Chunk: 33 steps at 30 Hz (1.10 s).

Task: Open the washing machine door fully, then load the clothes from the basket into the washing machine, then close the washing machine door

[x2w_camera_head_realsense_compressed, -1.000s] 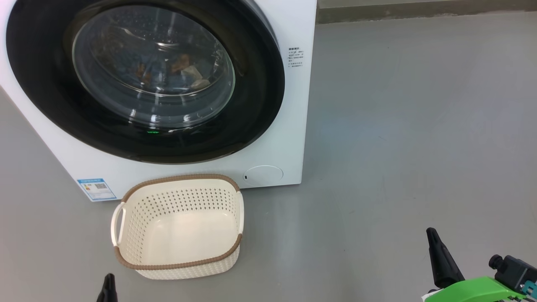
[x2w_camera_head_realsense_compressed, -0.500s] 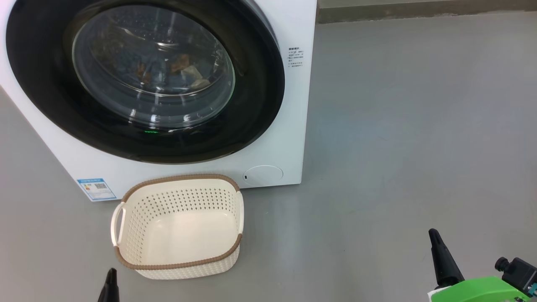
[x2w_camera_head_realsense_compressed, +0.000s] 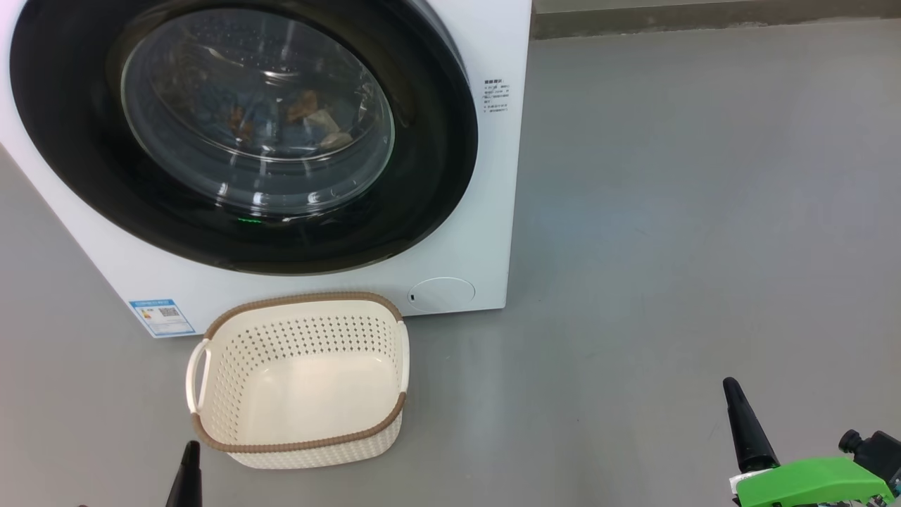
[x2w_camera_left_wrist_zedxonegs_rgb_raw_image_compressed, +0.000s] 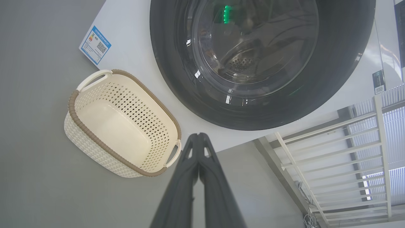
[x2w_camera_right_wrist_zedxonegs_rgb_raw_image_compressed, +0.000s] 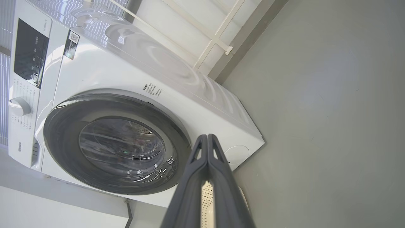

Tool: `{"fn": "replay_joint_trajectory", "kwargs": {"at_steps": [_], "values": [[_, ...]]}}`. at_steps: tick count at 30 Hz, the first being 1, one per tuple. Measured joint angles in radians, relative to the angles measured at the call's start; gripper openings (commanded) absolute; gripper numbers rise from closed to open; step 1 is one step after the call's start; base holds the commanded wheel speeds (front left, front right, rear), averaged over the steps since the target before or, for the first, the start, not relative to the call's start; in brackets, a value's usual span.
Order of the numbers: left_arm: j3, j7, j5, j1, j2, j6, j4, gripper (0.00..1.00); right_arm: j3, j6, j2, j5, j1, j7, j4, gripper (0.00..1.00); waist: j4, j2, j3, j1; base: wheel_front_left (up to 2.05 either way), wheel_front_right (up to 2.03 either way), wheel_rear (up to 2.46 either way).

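The washing machine stands white at the upper left, and its round black door lies shut against the front. Through the glass bowl I see the clothes, orange-brown and cream pieces, lying in the drum. In front of the machine sits the cream basket with nothing in it. My left gripper is shut and empty, just off the basket's near left corner. My right gripper is shut and empty, far to the right over bare floor. The left wrist view has the left gripper between the basket and door.
Grey floor spreads to the right of the machine, with a wall skirting at the back. A white railing stands beside the machine. The control panel and knob sit above the door; my right gripper points at the machine's front corner.
The left fingertip has crept a little up and right in the head view. The right gripper has shifted slightly right, its green mount staying at about the same height. Door, basket and clothes stay still.
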<state>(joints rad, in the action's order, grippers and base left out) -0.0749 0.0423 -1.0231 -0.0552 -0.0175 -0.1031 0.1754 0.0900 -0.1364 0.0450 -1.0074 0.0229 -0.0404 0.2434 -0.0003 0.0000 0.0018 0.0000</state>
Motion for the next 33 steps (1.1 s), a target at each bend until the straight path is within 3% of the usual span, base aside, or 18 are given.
{"fn": "replay_joint_trajectory", "kwargs": {"at_steps": [33], "values": [[-0.003,-0.096,-0.360,0.066,-0.004,-0.013,0.056,0.00,0.025,0.004,-0.001,-0.371,0.024,0.093,0.016,0.00,0.000,0.0000,0.001,0.0000,0.00,0.00,0.00]]}}
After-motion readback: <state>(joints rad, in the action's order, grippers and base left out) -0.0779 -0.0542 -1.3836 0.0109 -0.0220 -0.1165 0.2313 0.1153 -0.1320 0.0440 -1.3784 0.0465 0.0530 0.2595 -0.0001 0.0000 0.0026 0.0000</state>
